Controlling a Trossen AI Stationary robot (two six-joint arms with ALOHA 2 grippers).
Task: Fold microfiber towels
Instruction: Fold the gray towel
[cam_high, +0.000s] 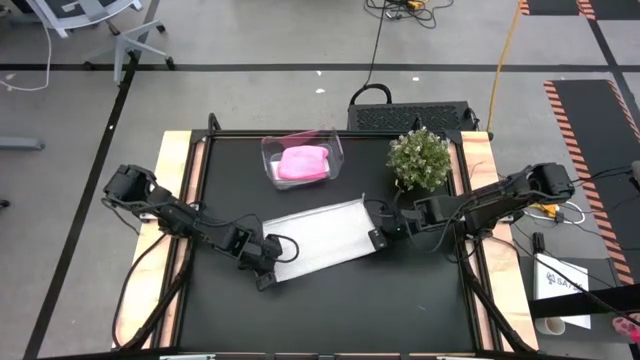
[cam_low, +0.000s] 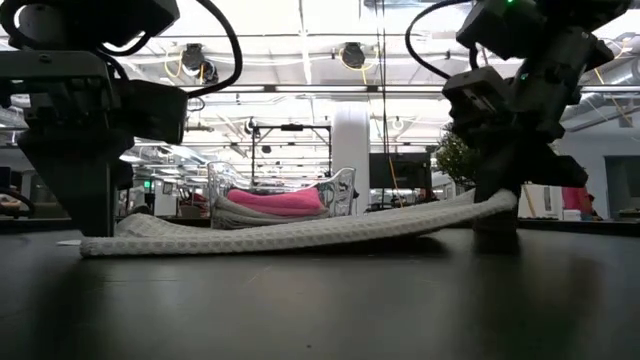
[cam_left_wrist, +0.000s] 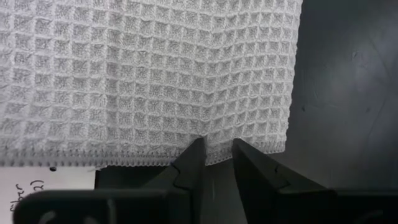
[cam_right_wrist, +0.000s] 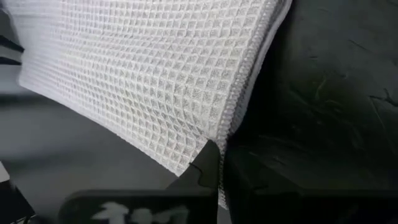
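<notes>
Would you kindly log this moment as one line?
left gripper: pinching white towel edge | right gripper: shut on opposite edge | pink towel: in bin

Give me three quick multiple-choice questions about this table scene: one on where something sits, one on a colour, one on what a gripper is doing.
1. Where is the bright pink cloth towel?
A. In the clear plastic bin
B. Under the small green potted plant
C. In a gripper

2. What colour is the waffle-weave towel spread on the black table?
A. Pink
B. White
C. Green

3. What is the right gripper doing?
A. Pinching the white towel's edge
B. Hovering wide open
C. Holding the plant

Answers: 1 A, pink shows inside the bin; 2 B, top view; 3 A, its fingers close on the hem.
</notes>
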